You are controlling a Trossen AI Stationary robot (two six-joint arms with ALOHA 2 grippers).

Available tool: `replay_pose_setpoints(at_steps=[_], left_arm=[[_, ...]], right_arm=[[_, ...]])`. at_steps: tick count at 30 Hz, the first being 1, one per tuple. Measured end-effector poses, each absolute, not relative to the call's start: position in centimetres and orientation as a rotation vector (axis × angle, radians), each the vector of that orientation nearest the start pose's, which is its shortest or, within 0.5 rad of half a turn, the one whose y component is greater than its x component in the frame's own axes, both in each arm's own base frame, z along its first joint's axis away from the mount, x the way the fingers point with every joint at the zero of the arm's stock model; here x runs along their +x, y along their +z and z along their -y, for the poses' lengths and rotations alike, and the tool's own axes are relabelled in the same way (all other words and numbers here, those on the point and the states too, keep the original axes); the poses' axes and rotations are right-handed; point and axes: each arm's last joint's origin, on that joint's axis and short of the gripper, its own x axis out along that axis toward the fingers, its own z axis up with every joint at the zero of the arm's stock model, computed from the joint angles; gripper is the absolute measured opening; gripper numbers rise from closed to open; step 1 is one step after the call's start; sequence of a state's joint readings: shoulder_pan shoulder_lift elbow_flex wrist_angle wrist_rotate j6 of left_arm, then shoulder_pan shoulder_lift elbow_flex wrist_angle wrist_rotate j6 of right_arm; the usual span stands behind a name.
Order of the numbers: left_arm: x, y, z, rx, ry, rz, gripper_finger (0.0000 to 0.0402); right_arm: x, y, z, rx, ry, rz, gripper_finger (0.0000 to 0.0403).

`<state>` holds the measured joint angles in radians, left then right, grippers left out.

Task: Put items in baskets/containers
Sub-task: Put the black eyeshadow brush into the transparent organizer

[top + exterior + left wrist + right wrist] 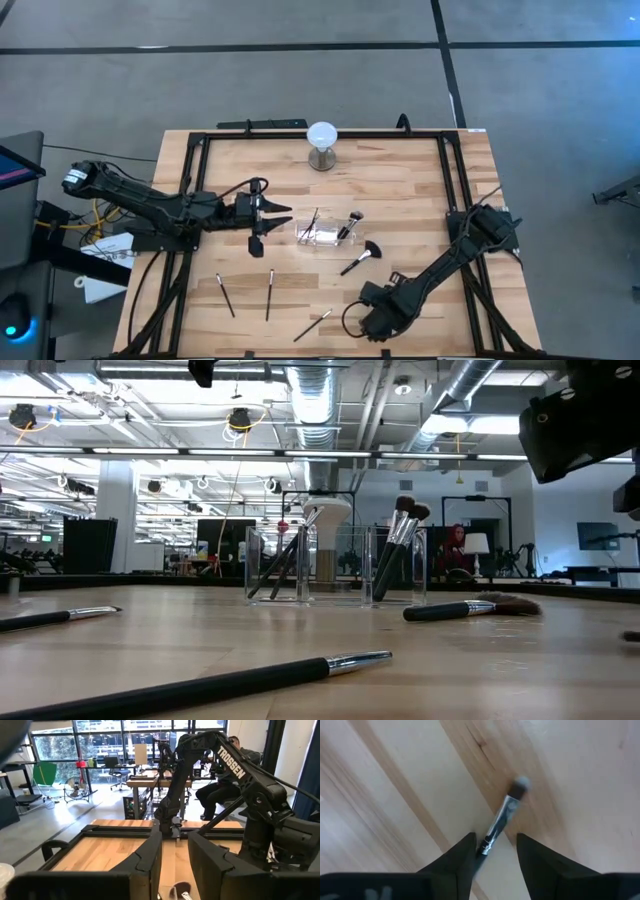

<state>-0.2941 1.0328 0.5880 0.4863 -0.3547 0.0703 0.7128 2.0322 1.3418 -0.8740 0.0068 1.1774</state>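
1. Hovering low over the near edge of the tabletop [420,180], the right pincer [492,851] is released, its fingers straddling the handle end of a slim brush [502,817]; the brush's long axis runs aslant between the fingers, bristles farthest away.
2. Sitting mid-table, the clear holder [322,235] lies well apart from that brush.
3. The left pincer [272,225] waits high above the table, fingers spread.
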Motion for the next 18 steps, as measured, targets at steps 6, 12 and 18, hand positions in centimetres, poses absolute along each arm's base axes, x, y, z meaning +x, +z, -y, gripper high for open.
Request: replay_pose_setpoints(at_steps=[6,12,18], left_arm=[[21.96,28.28,5.66,0.053,0.059,0.037,0.0093],[21.96,28.28,5.68,0.049,0.058,0.037,0.0093],[21.96,28.28,5.68,0.049,0.058,0.037,0.0093]], right_arm=[[27.74,12.91,-23.79,0.315,-0.331,-1.545,0.012],[27.84,12.84,-23.79,0.257,-0.305,-1.512,0.009],[27.94,12.8,-23.84,0.206,-0.26,-1.494,0.0025]])
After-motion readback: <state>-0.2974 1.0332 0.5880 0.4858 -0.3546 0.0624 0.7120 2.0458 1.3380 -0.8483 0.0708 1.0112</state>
